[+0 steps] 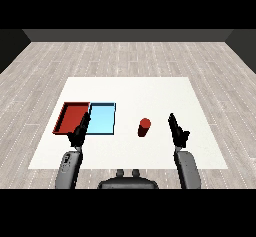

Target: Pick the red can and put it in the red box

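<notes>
Red can [144, 127] stands upright on the white table [130, 88], right of the blue tray [101, 119]. Right hand [176, 130] waits near it, fingers straight, holding nothing. Left hand [80, 131] too. A bump could tip the can. Red tray [71, 117] sits far left.

I note a white table [150, 91] bearing a red tray [71, 117] beside a blue tray [102, 119], and an upright red can [144, 127].

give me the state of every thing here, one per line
red can: upright on the table, not held
red tray: nothing in it
light blue tray: nothing in it, beside the red tray
left hand: open, holds nothing
right hand: open, right of the can, apart
</notes>
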